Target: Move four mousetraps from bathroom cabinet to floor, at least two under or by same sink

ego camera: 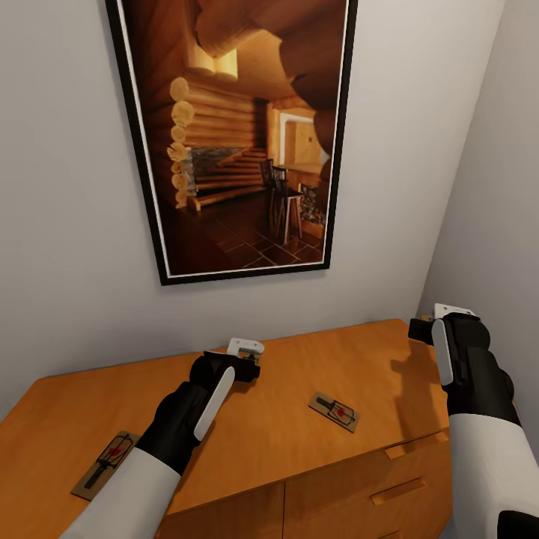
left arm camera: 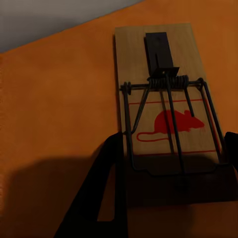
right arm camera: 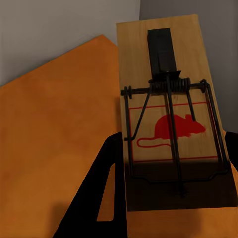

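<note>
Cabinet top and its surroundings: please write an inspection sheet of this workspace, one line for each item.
Surface: orange-brown cabinet, flat top, drawers with bar handles on the front.
Job's things: two mousetraps lie free on the top, the near-left mousetrap and the middle mousetrap; one more sits between each end effector's fingers.
Clutter: nothing seen.
Grippers: left end effector is closed on the left-held mousetrap, low over the top; right end effector is closed on the right-held mousetrap, lifted at the cabinet's right end.
Cables: nothing seen.
Surroundings: grey walls meeting in a corner; framed picture of a log interior.
</note>
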